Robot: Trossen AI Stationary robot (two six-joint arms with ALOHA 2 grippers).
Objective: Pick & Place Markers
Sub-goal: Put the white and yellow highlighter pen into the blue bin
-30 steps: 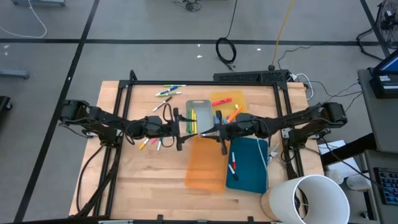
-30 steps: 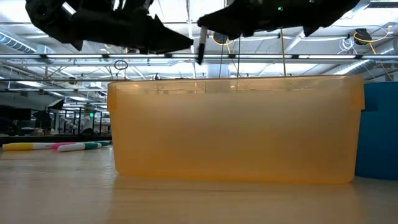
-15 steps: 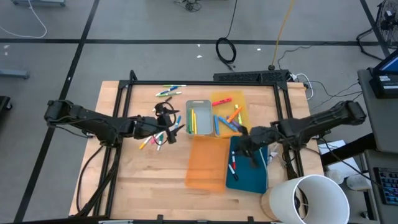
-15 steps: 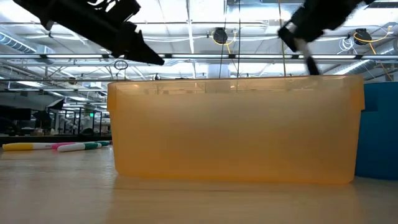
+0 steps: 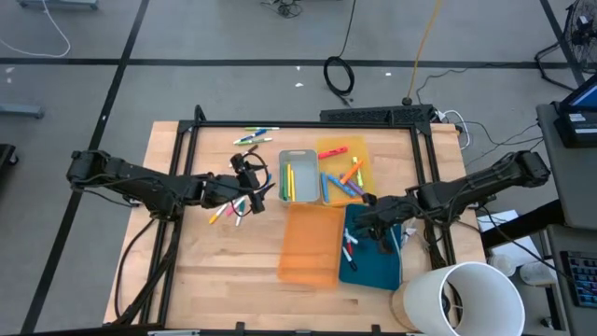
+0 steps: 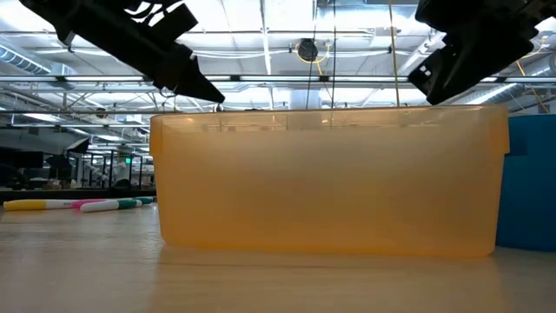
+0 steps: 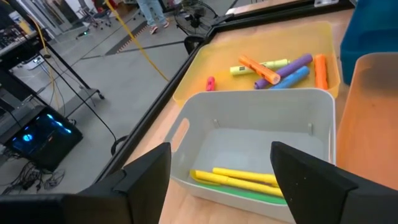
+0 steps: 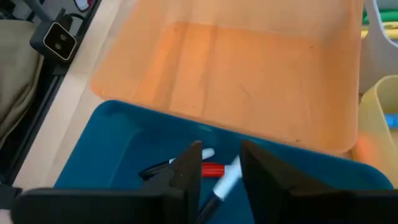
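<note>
Low in the high view, the right gripper hovers over the blue tray, fingers slightly parted, a white-and-red marker lying loose below. The orange tray looks empty. Centre-left, the left gripper gapes empty beside loose markers. Higher up, the grey tray and yellow tray hold several; more wait near the top edge — roughly half sorted

left gripper hangs with fingers spread wide; right gripper points downward, fingers slightly parted
</note>
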